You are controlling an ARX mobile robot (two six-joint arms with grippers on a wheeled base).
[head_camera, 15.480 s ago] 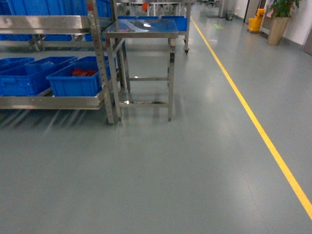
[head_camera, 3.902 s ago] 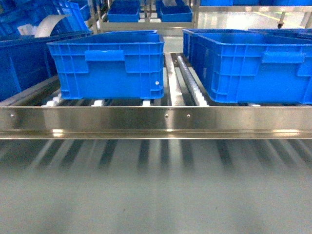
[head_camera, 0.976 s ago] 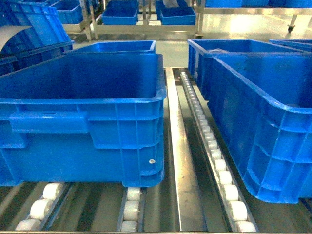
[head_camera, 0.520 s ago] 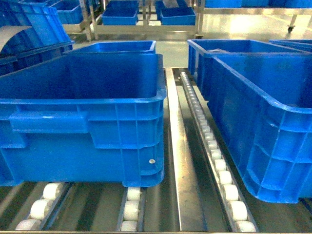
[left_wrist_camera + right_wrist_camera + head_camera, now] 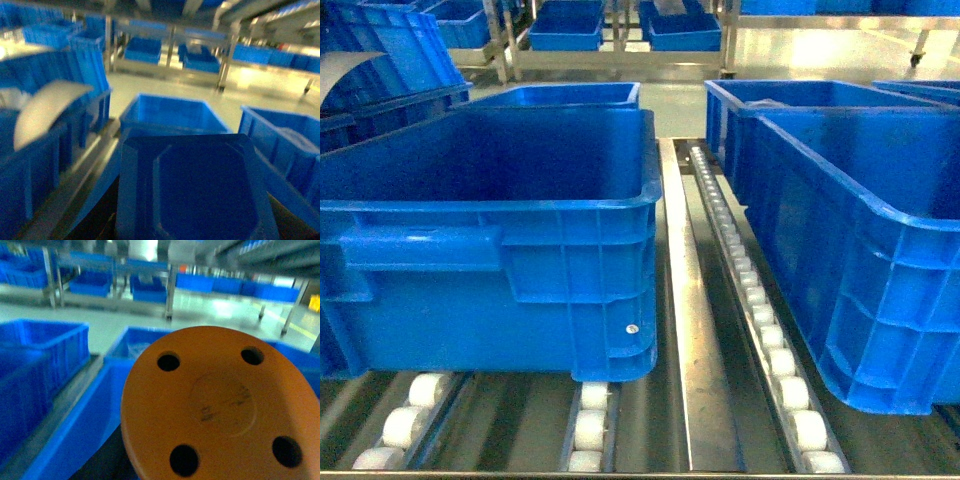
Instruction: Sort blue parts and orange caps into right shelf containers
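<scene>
Neither arm shows in head view. Left wrist view: blue part (image 5: 200, 192) fills the lens above crates (image 5: 500, 250); right wrist view: orange cap (image 5: 220, 405) likewise. Claws mostly hidden, both grippers holding. Crates sit on shelf rollers (image 5: 760, 300).

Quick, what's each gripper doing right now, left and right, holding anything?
Left: fingers partly in view; a blue part fills its wrist view, apparently held.
Right: a finger partly in view; an orange cap fills its wrist view, apparently held.

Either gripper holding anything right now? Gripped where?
Orange cap fills the right wrist view, blue part the left. Likely held, but the fingers are only partly visible, so the exact grip point cannot be told.
</scene>
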